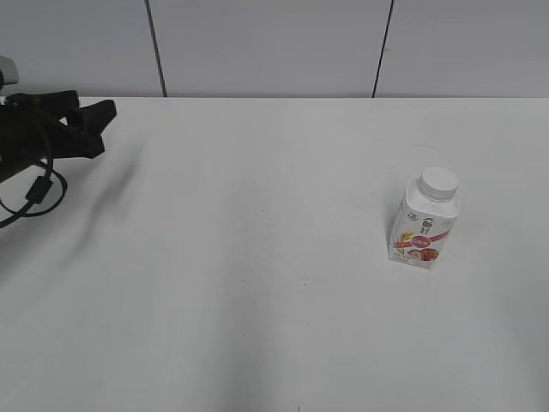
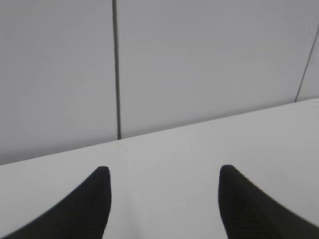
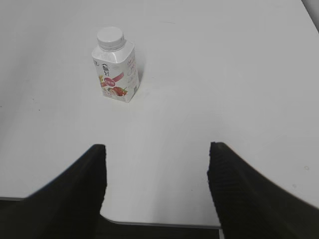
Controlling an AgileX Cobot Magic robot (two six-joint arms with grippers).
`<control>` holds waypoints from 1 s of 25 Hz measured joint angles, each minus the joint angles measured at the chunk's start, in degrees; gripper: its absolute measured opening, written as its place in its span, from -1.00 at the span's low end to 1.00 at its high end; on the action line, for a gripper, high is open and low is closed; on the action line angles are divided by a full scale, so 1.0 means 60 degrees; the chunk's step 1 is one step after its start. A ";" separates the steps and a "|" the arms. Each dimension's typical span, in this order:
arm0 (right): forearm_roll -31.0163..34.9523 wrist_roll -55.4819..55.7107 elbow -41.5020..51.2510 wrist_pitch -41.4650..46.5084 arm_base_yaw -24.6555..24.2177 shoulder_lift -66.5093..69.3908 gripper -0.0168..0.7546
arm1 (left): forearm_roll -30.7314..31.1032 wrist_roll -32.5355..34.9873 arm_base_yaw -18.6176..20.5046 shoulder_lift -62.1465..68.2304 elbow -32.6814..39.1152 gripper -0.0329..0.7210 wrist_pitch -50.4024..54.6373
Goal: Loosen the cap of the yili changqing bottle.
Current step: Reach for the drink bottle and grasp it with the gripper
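Bottle [image 1: 425, 225] w/ cap [image 1: 439, 181] stood upright, alone on table [image 1: 257, 257]; left gripper [image 2: 164, 199] & right gripper [image 3: 155, 184] both spread wide, holding nothing, well apart from it.

the only printing stood on the yili changqing bottle [image 1: 425, 225], which was upright toward the right edge of the white table [image 1: 257, 257]. its front label carried a small dark logo or a few characters near the top, above a pink-red band and a fruit picture, but none of it was sharp enough to read in the exterior view or in the right wrist view [image 3: 114, 69]. the cap [image 1: 438, 182] was plain white with no marking visible. no other text, number or sign showed anywhere.
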 joint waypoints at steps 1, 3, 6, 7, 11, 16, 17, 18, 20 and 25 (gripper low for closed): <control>0.0000 0.0000 0.0000 0.0000 0.0000 0.0000 0.37 | 0.0438 -0.0270 0.0000 0.0210 -0.0334 0.22 -0.0049; 0.0009 0.0000 0.0000 0.0000 0.0000 0.0000 0.37 | 0.1462 -0.0849 0.0000 0.0687 -0.1020 0.22 -0.0114; 0.0008 0.0000 0.0000 0.0000 0.0000 0.0000 0.37 | 0.2478 -0.1737 0.0000 0.1232 -0.1945 0.22 -0.0149; 0.0008 0.0000 0.0000 0.0000 0.0000 0.0000 0.37 | 0.2805 -0.1962 0.0000 0.1390 -0.2192 0.22 -0.0179; 0.0008 0.0000 0.0000 0.0000 0.0000 0.0000 0.37 | 0.4133 -0.2267 -0.0259 0.1909 -0.3284 0.22 -0.0242; 0.0008 0.0000 0.0000 0.0000 0.0000 0.0000 0.37 | 0.4763 -0.2668 -0.1169 0.2555 -0.4284 0.22 -0.0060; 0.0008 0.0000 0.0000 0.0000 0.0000 0.0000 0.37 | 0.4805 -0.2865 -0.1373 0.2646 -0.4461 0.22 0.0000; 0.0008 0.0000 0.0000 0.0000 0.0000 0.0000 0.37 | 0.4861 -0.2978 -0.1574 0.2725 -0.4594 0.22 0.0070; 0.0008 0.0000 0.0000 0.0000 0.0000 0.0000 0.37 | 0.4977 -0.3112 -0.1940 0.2787 -0.4881 0.22 0.0136; 0.0008 0.0000 0.0000 0.0000 0.0000 0.0000 0.37 | 0.5525 -0.3688 -0.2797 0.2998 -0.5497 0.33 0.0277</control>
